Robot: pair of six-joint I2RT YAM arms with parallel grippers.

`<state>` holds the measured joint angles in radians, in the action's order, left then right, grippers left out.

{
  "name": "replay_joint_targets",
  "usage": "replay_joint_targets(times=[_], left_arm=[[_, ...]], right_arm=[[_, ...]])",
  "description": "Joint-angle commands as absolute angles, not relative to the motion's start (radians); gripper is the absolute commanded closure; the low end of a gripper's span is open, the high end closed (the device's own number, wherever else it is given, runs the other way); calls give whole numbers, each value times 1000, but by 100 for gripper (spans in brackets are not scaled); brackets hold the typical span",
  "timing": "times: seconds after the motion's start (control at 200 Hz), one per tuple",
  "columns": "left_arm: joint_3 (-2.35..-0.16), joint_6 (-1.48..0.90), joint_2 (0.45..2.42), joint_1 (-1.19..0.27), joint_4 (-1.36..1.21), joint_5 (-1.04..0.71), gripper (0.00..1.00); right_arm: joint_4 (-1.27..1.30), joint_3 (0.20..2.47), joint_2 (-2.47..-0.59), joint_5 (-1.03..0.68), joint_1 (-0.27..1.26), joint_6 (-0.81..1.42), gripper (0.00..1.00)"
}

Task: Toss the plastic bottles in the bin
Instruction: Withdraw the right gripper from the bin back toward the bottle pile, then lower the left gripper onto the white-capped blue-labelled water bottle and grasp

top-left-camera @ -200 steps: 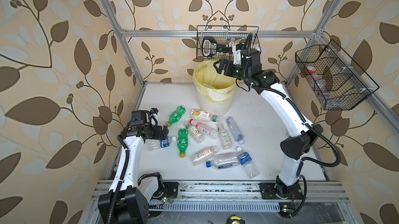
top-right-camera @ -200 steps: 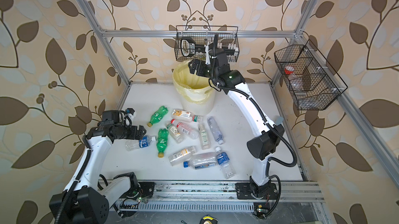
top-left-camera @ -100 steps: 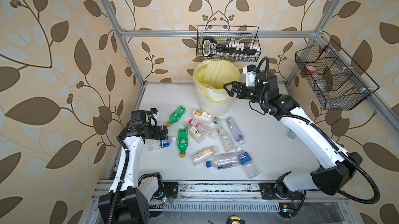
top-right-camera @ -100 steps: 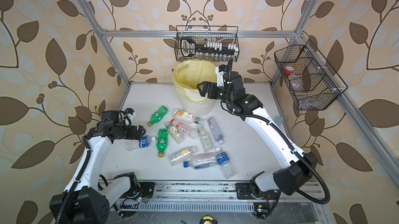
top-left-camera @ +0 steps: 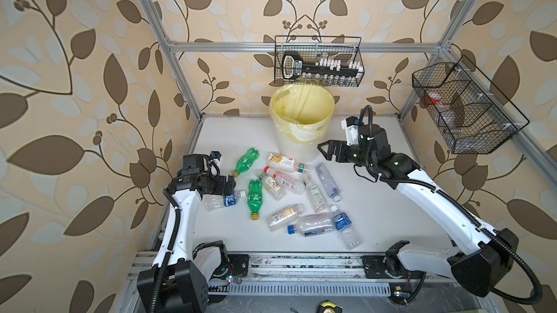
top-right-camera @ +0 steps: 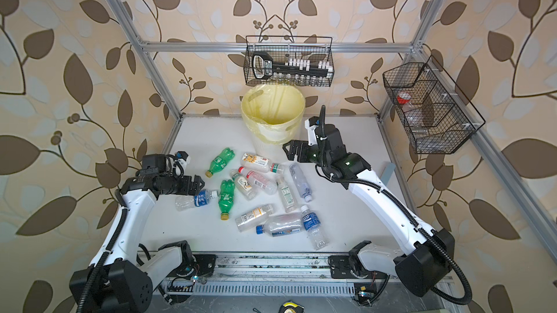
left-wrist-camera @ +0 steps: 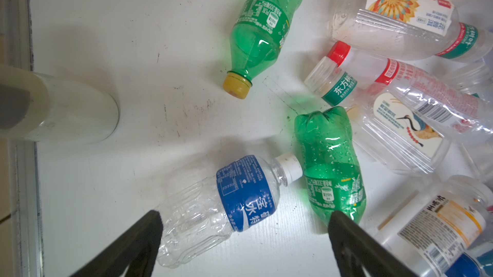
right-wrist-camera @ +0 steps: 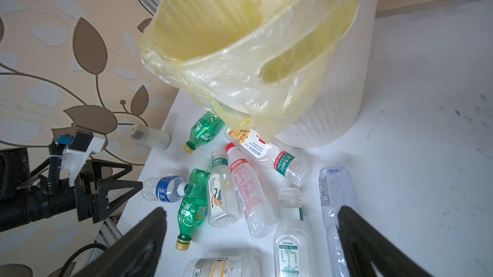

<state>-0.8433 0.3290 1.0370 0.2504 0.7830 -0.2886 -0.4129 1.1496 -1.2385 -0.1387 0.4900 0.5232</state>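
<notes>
Evidently light, slick and crushable, the plastic bottles lie scattered on the counter before the bin; mid-body suits gripping. Both the left fingers and right fingers gape wide, empty.

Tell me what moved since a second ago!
The right tool swung away from above the bin and came down beside it, near the bottles; it is open and empty. The left tool stayed open over the blue-labelled bottle, and the bottles lie where they were.
</notes>
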Motion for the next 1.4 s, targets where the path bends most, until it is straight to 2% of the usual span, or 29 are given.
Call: replay_joint_targets(times=[0.0, 0.145, 0.33, 0.62, 1.195, 1.395], left_arm=[[-845, 371, 1042, 261, 804, -340, 1], [-854, 475, 1048, 258, 872, -429, 1], [-833, 592, 1028, 258, 896, -371, 1], [-842, 779, 948, 258, 975, -423, 1], [-857, 959, 1032, 259, 1035, -404, 1], [-864, 1026, 1089, 259, 1065, -366, 1]], right_arm=[[-431, 1093, -1200, -149, 492, 513, 0], [-423, 1013, -1154, -137, 492, 520, 0], [-433, 936, -1116, -142, 488, 522, 0], [-459, 852, -1069, -152, 492, 509, 0], [-472, 751, -958, -66, 489, 539, 0], [-407, 692, -897, -61, 489, 578, 0]])
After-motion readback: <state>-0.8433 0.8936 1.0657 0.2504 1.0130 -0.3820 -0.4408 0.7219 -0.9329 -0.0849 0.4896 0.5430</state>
